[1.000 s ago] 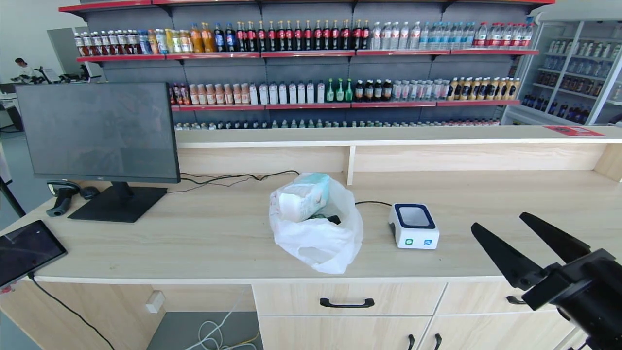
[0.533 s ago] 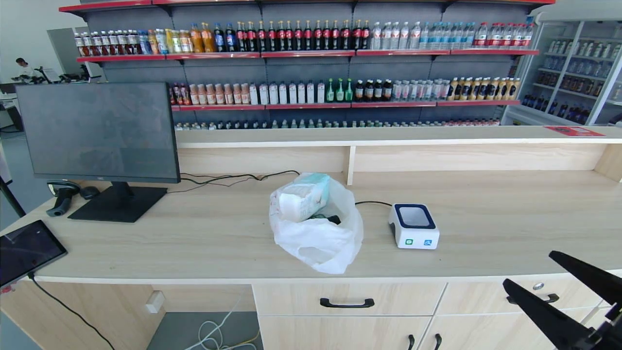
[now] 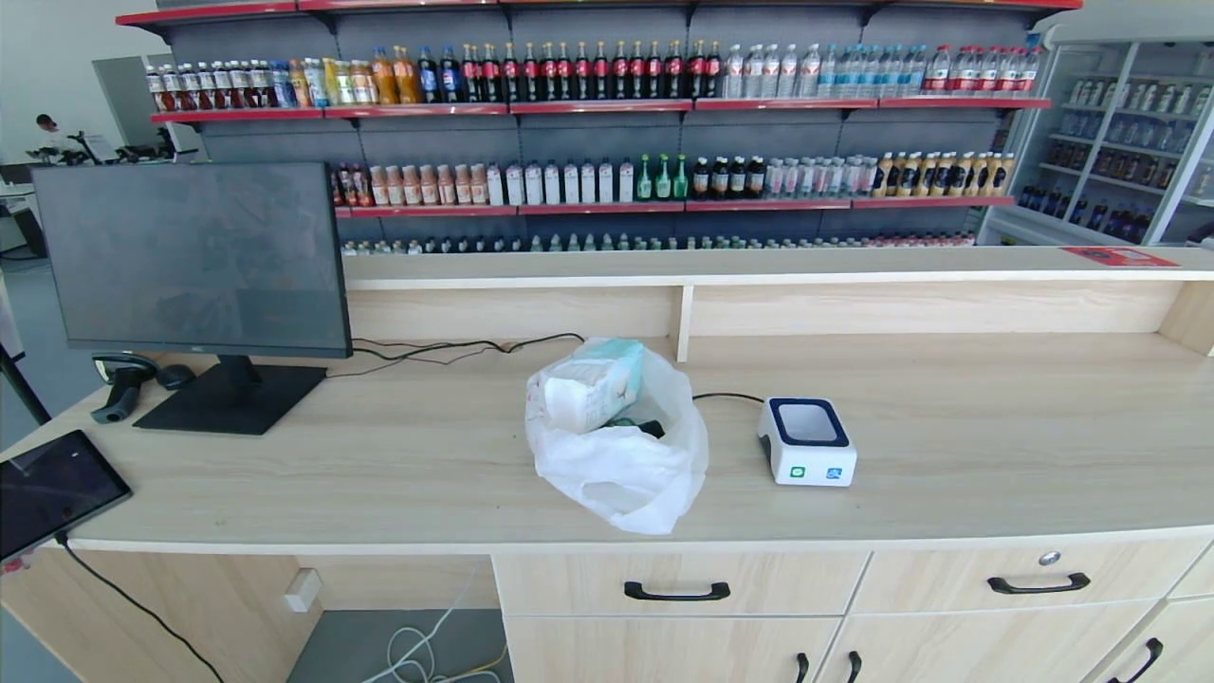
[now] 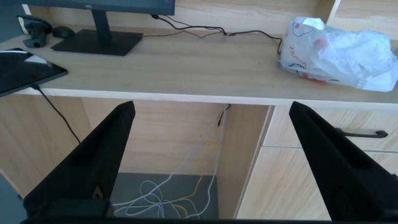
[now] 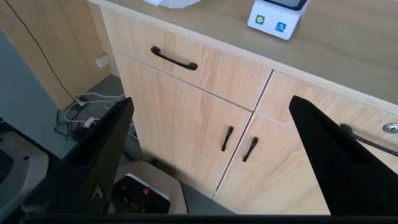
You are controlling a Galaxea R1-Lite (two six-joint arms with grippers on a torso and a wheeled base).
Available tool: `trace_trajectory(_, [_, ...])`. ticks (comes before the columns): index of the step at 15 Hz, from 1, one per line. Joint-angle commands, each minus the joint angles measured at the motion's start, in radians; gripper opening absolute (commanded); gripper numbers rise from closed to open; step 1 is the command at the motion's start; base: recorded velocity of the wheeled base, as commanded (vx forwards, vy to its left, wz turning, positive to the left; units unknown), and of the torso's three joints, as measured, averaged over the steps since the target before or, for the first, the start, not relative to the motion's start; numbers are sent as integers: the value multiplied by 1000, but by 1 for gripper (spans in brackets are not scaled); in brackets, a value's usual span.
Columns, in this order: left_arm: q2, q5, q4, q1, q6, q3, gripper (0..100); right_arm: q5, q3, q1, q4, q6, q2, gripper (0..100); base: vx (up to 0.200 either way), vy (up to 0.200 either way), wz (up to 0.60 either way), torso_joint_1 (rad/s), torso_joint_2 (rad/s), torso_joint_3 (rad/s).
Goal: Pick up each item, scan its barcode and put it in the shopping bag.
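A white plastic shopping bag (image 3: 621, 455) sits mid-counter with a pale blue-and-white soft pack (image 3: 596, 381) sticking out of its top. Just to its right stands the small white barcode scanner (image 3: 807, 441) with a dark window, cabled to the back. In the left wrist view my left gripper (image 4: 211, 158) hangs open below the counter's front edge, facing the gap under the counter, with the bag (image 4: 339, 51) up on the counter. In the right wrist view my right gripper (image 5: 214, 165) is open and empty in front of the cabinet doors, the scanner (image 5: 278, 14) above it.
A monitor (image 3: 194, 261) on a black stand fills the counter's left, with a handheld scanner (image 3: 119, 389) beside it and a tablet (image 3: 52, 489) at the left edge. Drawers and cabinet doors (image 3: 678, 593) lie under the counter. Loose cables (image 4: 168, 193) lie on the floor.
My right gripper has dropped down and to the right, out of the head view, staying open. The bag, pack and scanner have not moved.
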Motion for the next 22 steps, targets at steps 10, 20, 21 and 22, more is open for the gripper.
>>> trace_trajectory(10, [0,1,0,0,-10,0,100,2,1,-489,17,79,-186,100,0,0,0,0,0,0])
trace_trajectory(20, [0,3,0,0,-11,0,100,2,1,-502,18,67,-222,100,0,0,0,0,0,0])
trace_trajectory(21, [0,3,0,0,-16,0,100,2,1,-502,18,69,-222,100,0,0,0,0,0,0])
trace_trajectory(22, [0,3,0,0,-17,1,100,3,1,-502,18,72,-222,100,0,0,0,0,0,0])
